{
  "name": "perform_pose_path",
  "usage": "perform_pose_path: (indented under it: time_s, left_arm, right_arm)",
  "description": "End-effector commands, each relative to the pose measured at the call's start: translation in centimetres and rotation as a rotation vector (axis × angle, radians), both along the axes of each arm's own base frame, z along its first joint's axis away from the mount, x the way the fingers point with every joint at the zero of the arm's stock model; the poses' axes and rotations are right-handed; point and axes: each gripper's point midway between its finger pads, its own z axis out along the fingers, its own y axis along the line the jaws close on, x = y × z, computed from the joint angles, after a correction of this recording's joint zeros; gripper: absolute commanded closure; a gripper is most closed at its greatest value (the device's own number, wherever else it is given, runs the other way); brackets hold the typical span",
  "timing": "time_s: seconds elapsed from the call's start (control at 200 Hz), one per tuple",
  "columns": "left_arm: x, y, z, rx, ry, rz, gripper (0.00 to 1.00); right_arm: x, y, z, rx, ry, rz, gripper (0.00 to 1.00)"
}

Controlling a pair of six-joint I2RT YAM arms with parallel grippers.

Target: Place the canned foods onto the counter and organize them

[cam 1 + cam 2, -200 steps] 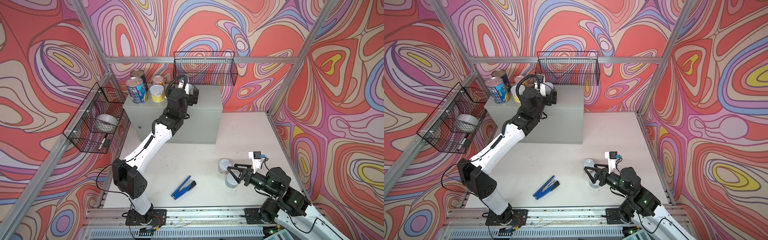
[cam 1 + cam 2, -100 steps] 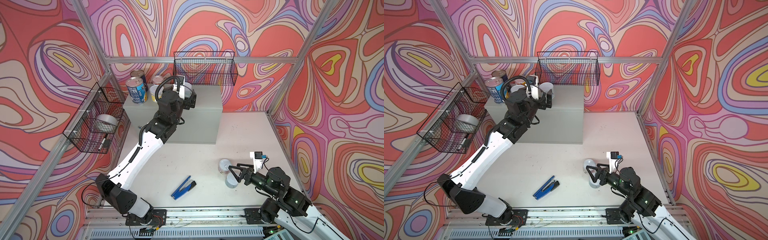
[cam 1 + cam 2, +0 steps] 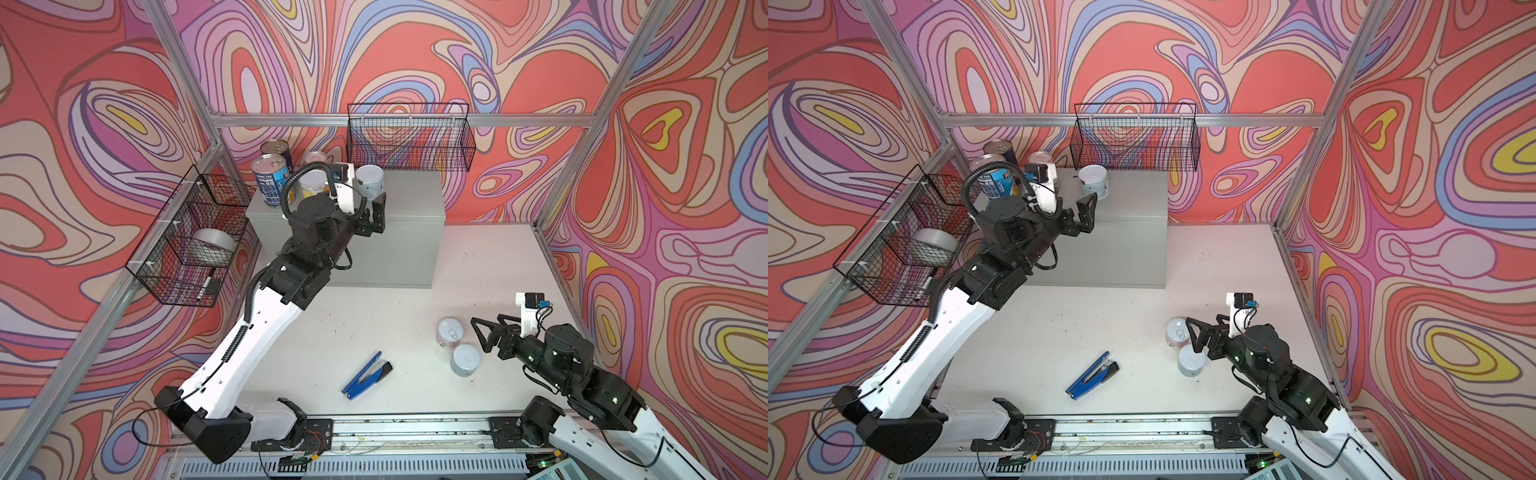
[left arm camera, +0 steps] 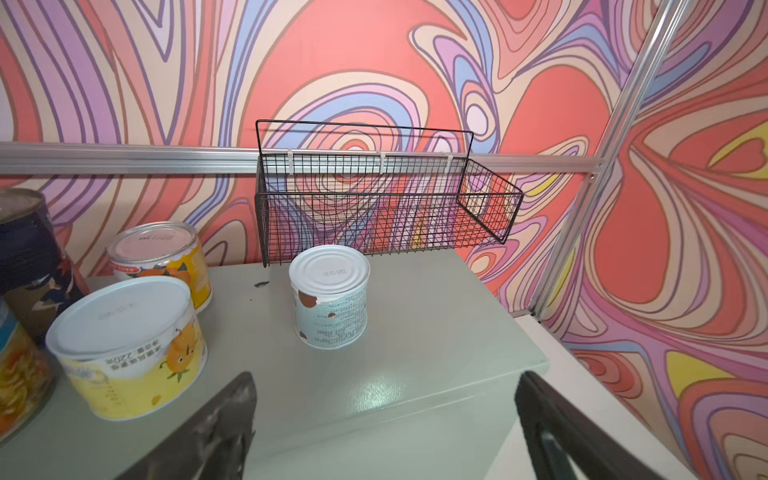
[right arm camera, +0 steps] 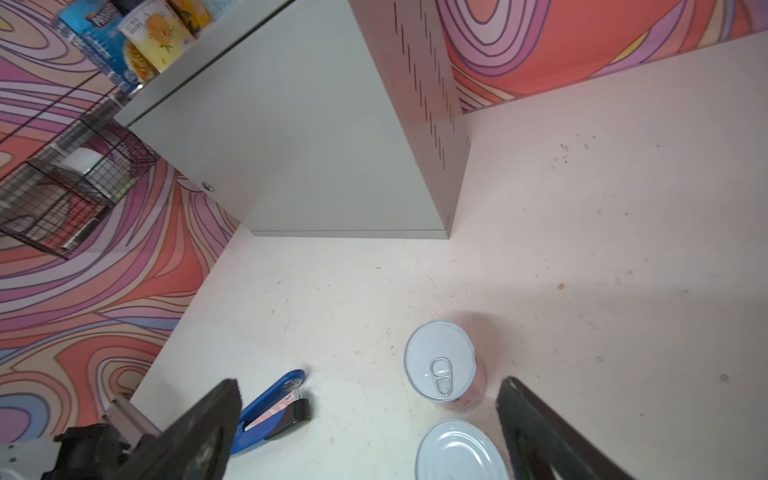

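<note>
Bright even light, soft shadows; wrist views edge-warped, slightly blurred.

SETTING: robotics lab test cell | WALLS: swirl-printed panels (image 3: 415,50) in aluminium frame (image 3: 291,119) | FLOOR: white tabletop (image 3: 374,316) | RIG: left arm (image 3: 257,332) and right arm (image 3: 557,353) bolted to rail (image 3: 415,426) at front edge | FITTINGS: wire basket (image 3: 409,141) zip-tied to frame

Only the letters "PROG" are legible, on the blue-labelled can (image 5: 99,45); other print blurs.
</note>
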Motion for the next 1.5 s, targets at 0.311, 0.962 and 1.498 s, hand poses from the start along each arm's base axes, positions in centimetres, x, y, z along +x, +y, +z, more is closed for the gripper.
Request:
perform_pose_path:
  time_s: [0.311, 0.962, 1.498]
  left_arm:
    - [-5.1, -0.3, -13.2, 0.038, 0.403, -0.093, 0.0]
    - [-9.4, 4.3, -28.3, -0.009, 0.64, 0.066, 0.0]
    - [-7.6, -3.1, -28.6, -0.094, 0.658, -0.223, 0.0]
  right_arm:
    - [1.5, 0.4, -3.6, -0.256, 0.201, -0.005, 0.02]
    - [3.8, 6.5, -9.3, -0.3, 0.486, 0.131, 0.01]
    - [4.9, 5.7, -13.6, -0.429, 0.57, 0.101, 0.02]
